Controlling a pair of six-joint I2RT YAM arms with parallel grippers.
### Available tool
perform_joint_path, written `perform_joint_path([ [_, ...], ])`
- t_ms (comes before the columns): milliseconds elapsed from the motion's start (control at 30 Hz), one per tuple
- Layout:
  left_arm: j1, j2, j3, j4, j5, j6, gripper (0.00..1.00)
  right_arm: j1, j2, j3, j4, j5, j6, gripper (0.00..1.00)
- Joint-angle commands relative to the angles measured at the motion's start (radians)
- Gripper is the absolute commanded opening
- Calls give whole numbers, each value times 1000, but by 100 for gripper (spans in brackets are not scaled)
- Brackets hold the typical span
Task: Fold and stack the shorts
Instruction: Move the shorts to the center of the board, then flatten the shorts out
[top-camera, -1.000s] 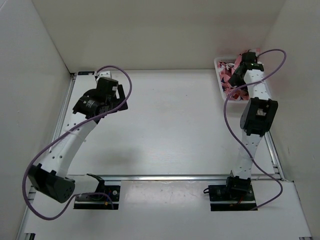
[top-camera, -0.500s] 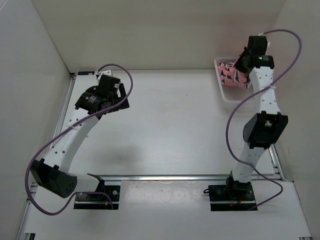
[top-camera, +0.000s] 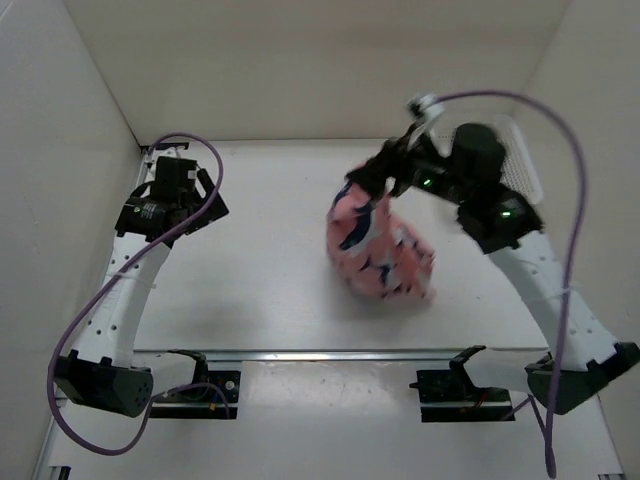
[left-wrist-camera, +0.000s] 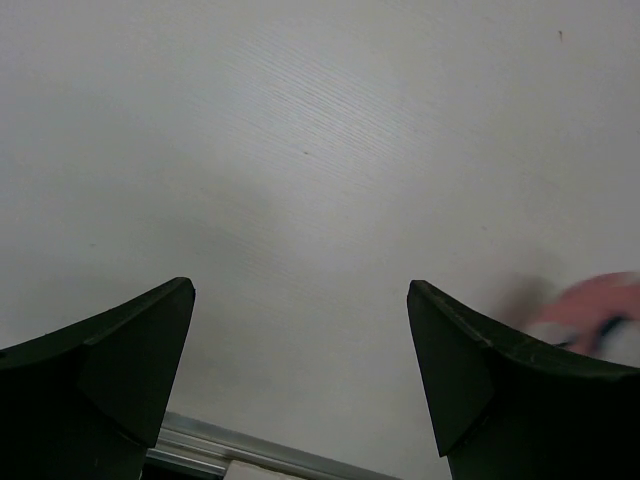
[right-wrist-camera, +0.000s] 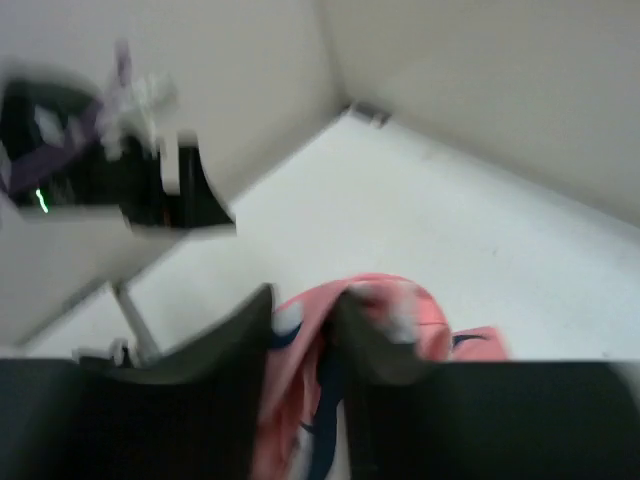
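right tool (top-camera: 368, 184) clamped on shorts (top-camera: 380, 252) — bunched, hanging over table (top-camera: 260, 270), outside basket (top-camera: 523, 152) | left tool (left-wrist-camera: 300, 292) apart

A white desk (top-camera: 270, 280) carries the scene, with plain white walls (top-camera: 300, 60) rising at its far, left and right edges; a white mesh basket (top-camera: 528, 168) sits in the far right corner, partly hidden; an aluminium rail (top-camera: 330, 353) runs along the near edge.

You have a white desk (top-camera: 270, 260), and directly on it sits one white mesh basket (top-camera: 522, 160) (tucked into the far right corner).
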Motion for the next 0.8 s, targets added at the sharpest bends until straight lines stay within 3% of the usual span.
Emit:
perform_joint_path([
  [0,53,-24,26,-42,-20,-11,99,91,61,-335,11,-98,44,80],
  [33,65,-10,49,-53,-20,-2,99,117,61,-387,11,-98,53,96],
  [67,65,-10,58,-68,-32,10,99,168,61,-456,-3,-83,65,100],
  [233,33,-1,54,-29,81,44,99,145,1,-484,-89,84,74,100],
  [300,-8,-1,22,-20,156,66,99,67,-15,-484,-125,130,85,90],
  [333,-27,-1,11,-9,190,76,99,40,-15,-484,-148,150,96,74],
  [433,-106,20,-60,-9,290,86,99,-63,-24,-530,-190,120,107,64],
  [467,-157,20,-113,-9,305,71,99,-72,-24,-550,-199,103,107,65],
  [533,-206,11,-173,32,362,46,99,-73,-13,-610,-199,69,117,86],
  [600,-267,11,-244,103,405,-3,99,-53,1,-670,-199,45,117,97],
  [767,-388,129,-255,181,439,-58,99,64,70,-760,-141,8,117,100],
])
